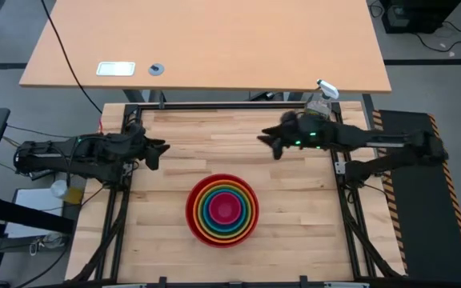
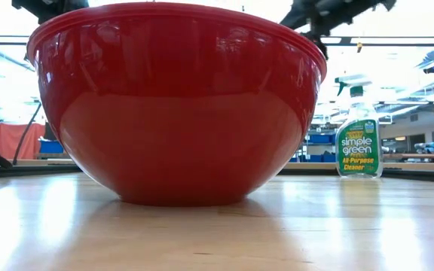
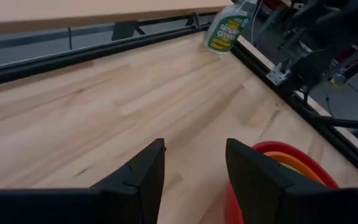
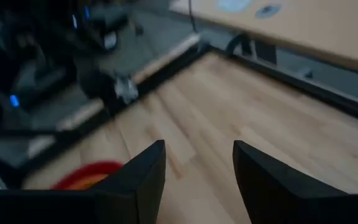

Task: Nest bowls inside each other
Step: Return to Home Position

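Observation:
The bowls (image 1: 222, 210) sit nested near the table's middle front: red outermost, then orange, lime green, blue, and magenta pink in the centre. The red bowl (image 2: 175, 105) rests on its base on the wood. My left gripper (image 1: 161, 150) hovers open at the table's left, above and clear of the stack; its wrist view shows the red and orange rims (image 3: 291, 163) beside its fingers. My right gripper (image 1: 266, 141) hovers open just right of the table's middle, toward the back, nothing between its fingers.
A clear spray bottle (image 1: 322, 100) with a green label stands at the table's far right corner, close behind my right arm. A black frame rail (image 1: 230, 106) runs along the far edge. Bare wood lies between the two grippers.

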{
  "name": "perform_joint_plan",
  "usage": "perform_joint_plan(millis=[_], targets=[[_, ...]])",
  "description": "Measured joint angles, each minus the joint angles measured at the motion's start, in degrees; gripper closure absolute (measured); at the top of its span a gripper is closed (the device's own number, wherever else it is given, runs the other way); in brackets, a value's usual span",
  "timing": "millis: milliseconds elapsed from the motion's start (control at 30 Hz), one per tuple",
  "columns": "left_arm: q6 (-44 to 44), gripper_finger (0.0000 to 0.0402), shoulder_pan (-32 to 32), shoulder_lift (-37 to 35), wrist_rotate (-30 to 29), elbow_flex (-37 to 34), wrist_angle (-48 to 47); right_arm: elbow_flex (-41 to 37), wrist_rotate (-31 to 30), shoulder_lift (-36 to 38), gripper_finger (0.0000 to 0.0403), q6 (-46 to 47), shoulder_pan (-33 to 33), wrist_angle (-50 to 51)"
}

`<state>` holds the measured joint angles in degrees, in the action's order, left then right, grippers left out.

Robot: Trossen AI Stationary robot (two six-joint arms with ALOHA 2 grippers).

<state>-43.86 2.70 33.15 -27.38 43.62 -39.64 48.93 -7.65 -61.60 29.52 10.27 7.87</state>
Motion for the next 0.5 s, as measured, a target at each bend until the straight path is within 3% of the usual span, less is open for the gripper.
perform_joint_plan(millis=[367, 500], targets=[[4.05, 0.0230, -2.56, 0.03, -0.53, -0.12, 1.32, -15.44, -1.79, 26.37, 0.0209, 5.00, 9.96, -3.05], [4.48, 0.0230, -3.46, -1.68, -0.49, -4.47, 7.07, -20.09, -1.43, 33.18, 0.0212, 7.22, 13.18, -2.76]])
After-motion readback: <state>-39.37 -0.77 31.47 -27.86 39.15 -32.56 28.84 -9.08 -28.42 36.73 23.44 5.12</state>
